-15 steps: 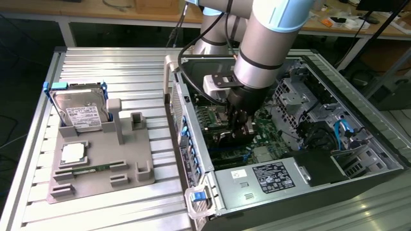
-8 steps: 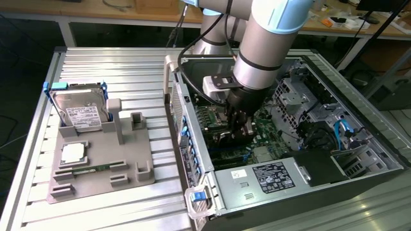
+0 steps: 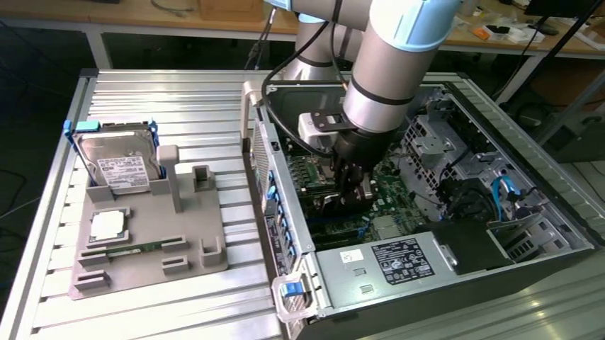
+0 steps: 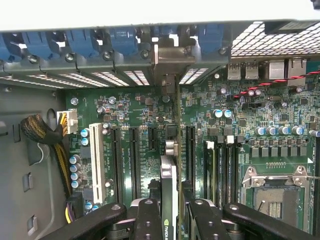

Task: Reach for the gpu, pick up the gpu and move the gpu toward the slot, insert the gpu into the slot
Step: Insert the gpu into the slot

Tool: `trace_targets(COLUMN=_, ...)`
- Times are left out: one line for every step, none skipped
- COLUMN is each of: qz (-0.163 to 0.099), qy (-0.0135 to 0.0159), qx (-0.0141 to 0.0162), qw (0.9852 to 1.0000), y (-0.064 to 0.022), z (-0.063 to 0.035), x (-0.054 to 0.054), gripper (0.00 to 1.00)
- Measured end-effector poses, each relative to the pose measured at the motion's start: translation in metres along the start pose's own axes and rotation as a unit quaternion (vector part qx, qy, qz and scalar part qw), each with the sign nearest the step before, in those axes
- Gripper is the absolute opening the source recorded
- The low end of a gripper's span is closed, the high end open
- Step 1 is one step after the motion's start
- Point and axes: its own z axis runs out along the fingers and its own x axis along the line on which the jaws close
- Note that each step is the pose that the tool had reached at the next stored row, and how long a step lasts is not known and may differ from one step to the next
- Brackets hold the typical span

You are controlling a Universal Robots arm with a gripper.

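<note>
The exterior view looks down at an angle from high above and well back, taking in the ribbed grey metal worktop [image 3: 151,92] and the open computer case [image 3: 529,248]. The wrist view sits close above the black two-fingered hand [image 4: 169,220], facing past it onto the green motherboard [image 4: 135,125]. Both views share that board beneath the hand.

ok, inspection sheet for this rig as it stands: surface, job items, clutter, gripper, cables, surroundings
surface: ribbed metal table, grey fixture tray on it.
job's things: gpu edge-on between the fingers, over the motherboard inside the open PC case; slot hidden under it.
clutter: hard drive upright in tray, memory stick standing on edge.
grippers: gripper shut on gpu.
cables: braided bundle, blue cable.
surroundings: wooden bench behind.
</note>
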Motion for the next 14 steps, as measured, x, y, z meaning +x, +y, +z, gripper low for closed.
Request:
trace_targets(qz=0.000, qy=-0.0002, qx=0.0001, qw=1.0000, y=0.0000, z=-0.0006, x=0.0000, gripper=0.27)
trace_targets(qz=0.000, qy=-0.0004, qx=0.0002, qw=1.0000, y=-0.0001, z=-0.0014, x=-0.0001, gripper=0.27)
trace_targets(qz=0.000, qy=-0.0005, qx=0.0003, qw=1.0000, y=-0.0001, z=-0.0021, x=-0.0001, gripper=0.27)
trace_targets(qz=0.000, qy=-0.0002, qx=0.0001, qw=1.0000, y=-0.0001, z=-0.0030, x=0.0000, gripper=0.27)
trace_targets(qz=0.000, qy=0.0002, qx=0.0000, qw=1.0000, y=-0.0001, z=-0.0038, x=0.0001, gripper=0.27)
trace_targets(qz=0.000, qy=0.0000, qx=0.0001, qw=1.0000, y=-0.0001, z=-0.0038, x=0.0001, gripper=0.27)
trace_targets(qz=0.000, qy=-0.0001, qx=0.0000, qw=1.0000, y=-0.0001, z=-0.0038, x=0.0001, gripper=0.27)
trace_targets(qz=0.000, qy=0.0000, qx=0.0000, qw=1.0000, y=-0.0001, z=-0.0038, x=0.0001, gripper=0.27)
trace_targets(qz=0.000, qy=0.0001, qx=0.0000, qw=1.0000, y=0.0001, z=-0.0040, x=0.0001, gripper=0.27)
trace_targets(qz=0.000, qy=0.0002, qx=0.0000, qw=1.0000, y=0.0004, z=-0.0040, x=0.0001, gripper=0.27)
trace_targets(qz=0.000, qy=0.0002, qx=0.0000, qw=1.0000, y=0.0011, z=-0.0041, x=0.0001, gripper=0.27)
trace_targets(qz=0.000, qy=0.0002, qx=-0.0001, qw=1.0000, y=0.0017, z=-0.0041, x=0.0001, gripper=0.27)
trace_targets(qz=0.000, qy=0.0002, qx=-0.0002, qw=1.0000, y=0.0023, z=-0.0041, x=0.0002, gripper=0.27)
trace_targets(qz=0.000, qy=0.0002, qx=-0.0001, qw=1.0000, y=0.0026, z=-0.0040, x=0.0002, gripper=0.27)
